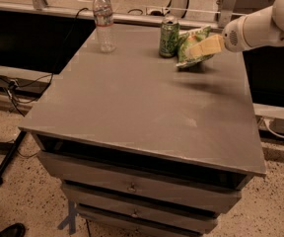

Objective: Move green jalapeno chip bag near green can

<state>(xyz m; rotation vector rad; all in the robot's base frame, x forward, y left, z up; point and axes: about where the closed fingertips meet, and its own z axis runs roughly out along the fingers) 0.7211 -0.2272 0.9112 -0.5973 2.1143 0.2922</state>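
The green jalapeno chip bag (191,46) is a crinkly light-green bag at the far right of the grey table (142,107). It is tilted, close to the right of the green can (169,37), which stands upright with a silver top. My gripper (201,47) comes in from the right on a white arm (260,26). Its tan fingers (206,46) are open against the bag's right side. The bag's lower edge is at or just above the tabletop.
A clear plastic water bottle (104,21) with a white cap stands at the table's far left. Drawers (132,186) sit under the tabletop. Cables and a stand leg (6,157) lie on the speckled floor to the left.
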